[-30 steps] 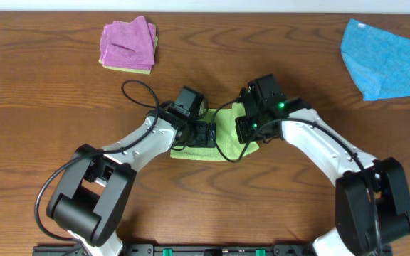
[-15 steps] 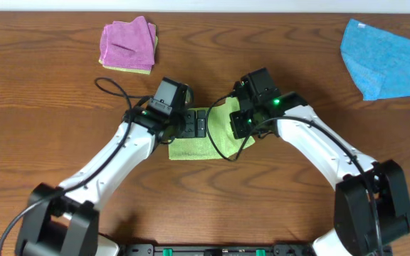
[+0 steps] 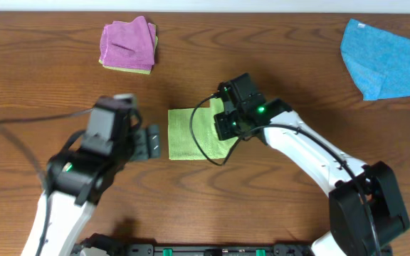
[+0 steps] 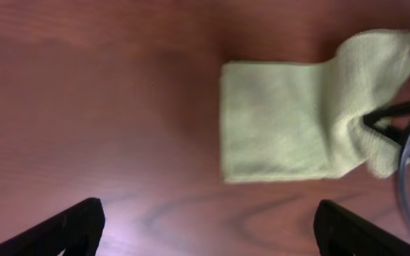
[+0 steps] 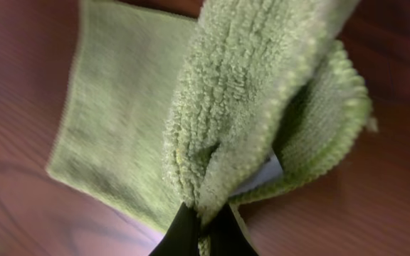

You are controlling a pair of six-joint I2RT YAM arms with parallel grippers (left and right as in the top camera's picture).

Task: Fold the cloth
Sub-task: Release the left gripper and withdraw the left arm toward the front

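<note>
The lime-green cloth (image 3: 191, 134) (image 4: 280, 121) (image 5: 127, 107) lies on the wooden table, its left part flat and its right edge lifted and curled over. My right gripper (image 3: 223, 122) (image 5: 203, 231) is shut on that raised right edge, and a bit of white tag (image 5: 262, 174) peeks from under the fold. My left gripper (image 3: 152, 141) (image 4: 205, 235) is open with nothing between its fingers. It hovers over bare wood just left of the cloth, clear of it.
A pink-purple folded cloth (image 3: 127, 45) rests on a yellow-green one at the back left. A larger bright blue cloth (image 3: 386, 58) lies at the back right. Black cables (image 3: 208, 146) from the right arm hang over the green cloth.
My left gripper has pulled back leftward off the cloth and now stands beside it. My right gripper has carried the cloth's right edge leftward over the flat part.
</note>
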